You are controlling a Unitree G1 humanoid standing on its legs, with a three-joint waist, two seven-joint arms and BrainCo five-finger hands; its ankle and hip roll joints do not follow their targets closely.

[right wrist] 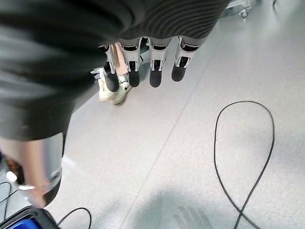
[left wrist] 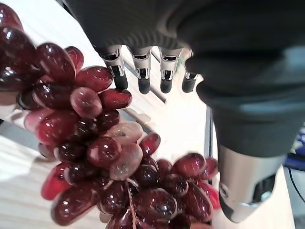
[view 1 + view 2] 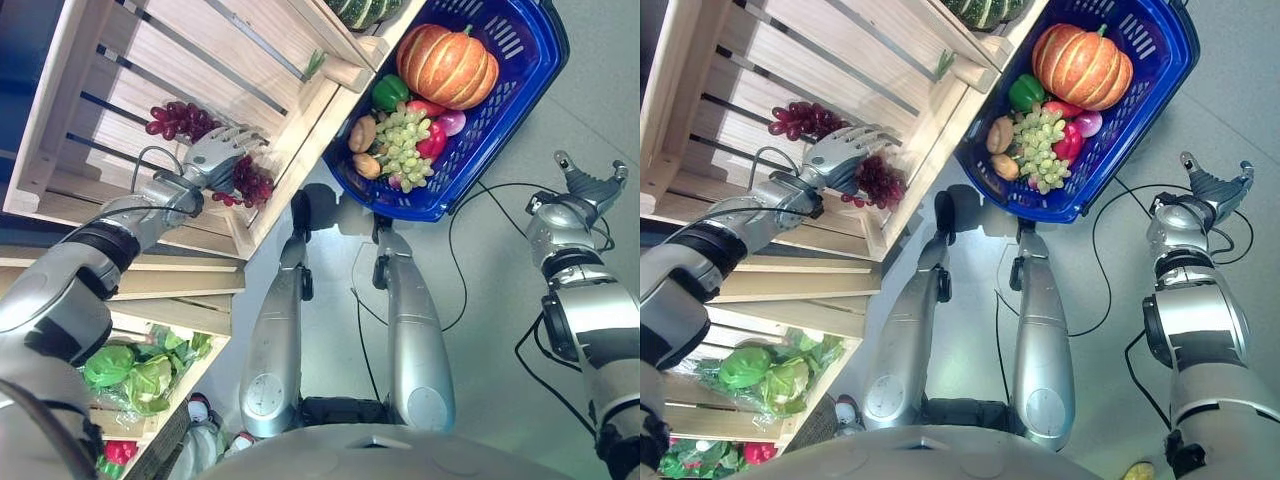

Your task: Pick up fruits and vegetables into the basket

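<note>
Basket (image 3: 520,110), blue plastic, upper right of the frame: already loaded with a pumpkin (image 3: 447,65), a green pepper (image 3: 390,91), a bunch of green grapes (image 3: 405,145), red items, a purple one and two brownish ones that look like potatoes. In judgement the task is partly done. Outstanding item in hand: the bunch of red grapes (image 3: 205,140), lying in the wooden crate (image 3: 120,90) at upper left. The left hand (image 3: 215,155) is over the bunch, fingers straight and spread across it; the wrist view shows fingertips (image 2: 144,85) extended beyond the grapes, thumb apart, no grasp closed. The grapes are therefore judged not yet picked. Right hand (image 3: 588,185), right edge of frame, hangs over the bare floor, fingers loosely extended, holding nothing. Further leafy greens (image 3: 135,375) remain at lower left.
</note>
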